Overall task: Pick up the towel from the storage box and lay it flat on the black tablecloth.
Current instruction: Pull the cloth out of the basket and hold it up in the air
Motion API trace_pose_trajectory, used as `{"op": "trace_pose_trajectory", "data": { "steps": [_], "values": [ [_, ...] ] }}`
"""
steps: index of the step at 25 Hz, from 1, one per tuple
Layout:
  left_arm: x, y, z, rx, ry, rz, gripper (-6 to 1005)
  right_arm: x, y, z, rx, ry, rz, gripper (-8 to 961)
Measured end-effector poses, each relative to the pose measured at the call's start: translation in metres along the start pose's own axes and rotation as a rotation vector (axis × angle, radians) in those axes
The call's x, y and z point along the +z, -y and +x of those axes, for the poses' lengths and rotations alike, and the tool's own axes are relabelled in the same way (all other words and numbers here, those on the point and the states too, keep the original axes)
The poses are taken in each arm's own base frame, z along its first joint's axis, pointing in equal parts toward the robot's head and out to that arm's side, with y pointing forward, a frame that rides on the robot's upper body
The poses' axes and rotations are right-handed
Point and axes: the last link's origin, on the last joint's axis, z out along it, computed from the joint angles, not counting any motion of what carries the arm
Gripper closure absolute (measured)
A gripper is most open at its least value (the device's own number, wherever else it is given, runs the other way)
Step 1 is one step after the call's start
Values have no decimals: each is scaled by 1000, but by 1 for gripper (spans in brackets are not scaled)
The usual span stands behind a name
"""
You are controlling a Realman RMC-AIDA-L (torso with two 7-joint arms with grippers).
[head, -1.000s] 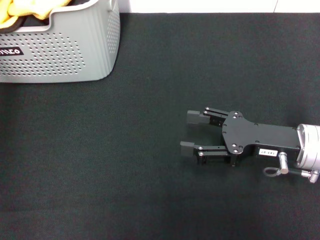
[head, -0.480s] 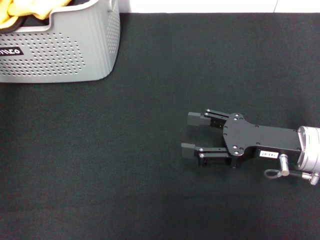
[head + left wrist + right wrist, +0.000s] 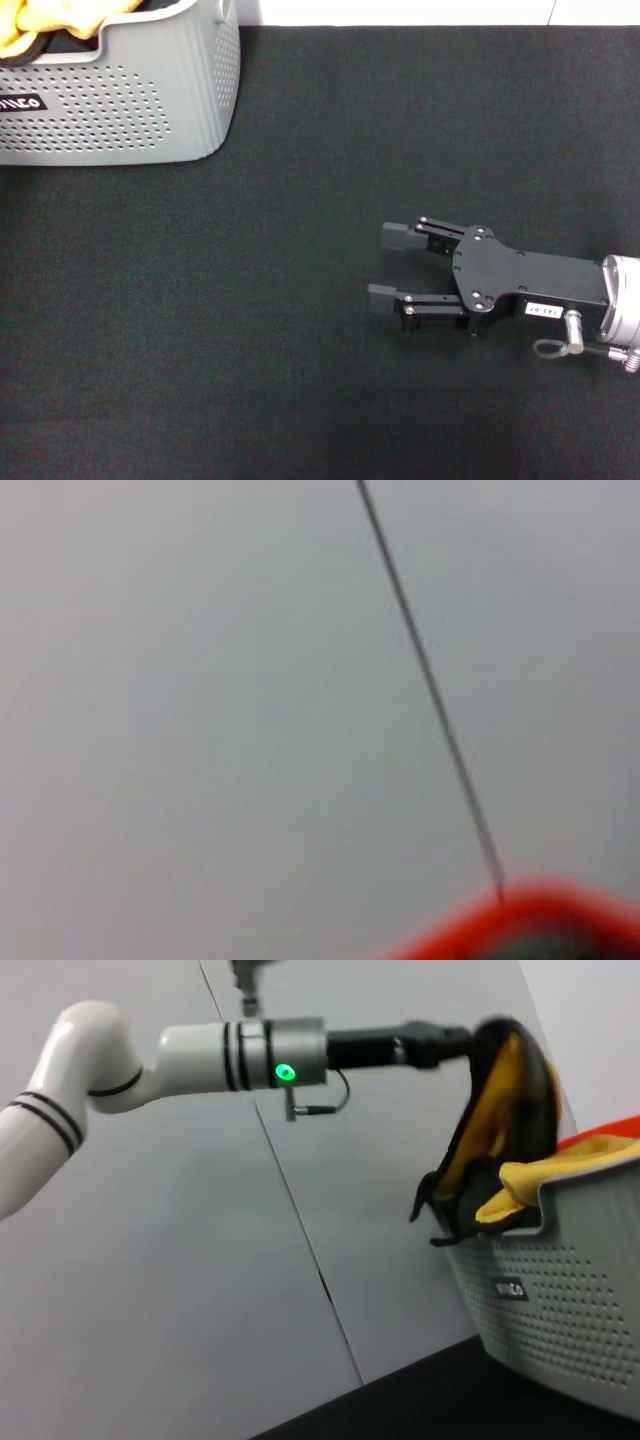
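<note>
your right claw lies low over the black cloth, fingers wide apart and holding nothing, well clear of the box. in the right wrist view your left claw is above the box, gripping the towel, which hangs from it into the box; a second bunched yellow cloth sits at the rim.
</note>
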Motion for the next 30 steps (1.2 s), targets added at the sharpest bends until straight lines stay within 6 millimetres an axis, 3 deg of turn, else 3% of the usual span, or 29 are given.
{"op": "trace_pose_trajectory", "data": {
  "steps": [6, 12, 16, 20, 26, 30],
  "values": [
    [-43, -3, 37, -82, -272, -47, 976, -7, 3, -7, -48, 62, 32, 162],
    [-77, -24, 73, -58, -433, -154, 973, -17, -5, -29, -175, 221, 8, 166],
    [-81, -45, 90, -46, -468, -259, 970, -24, -16, -48, -301, 374, -26, 169],
    [-84, -51, 102, -79, -533, -317, 968, -26, -21, -59, -391, 458, -42, 171],
    [-83, -59, 106, -89, -552, -361, 964, -13, -31, -68, -518, 515, -89, 175],
    [-79, -67, 102, -84, -524, -382, 961, -1, -36, -72, -586, 547, -98, 235]
  ]
}}
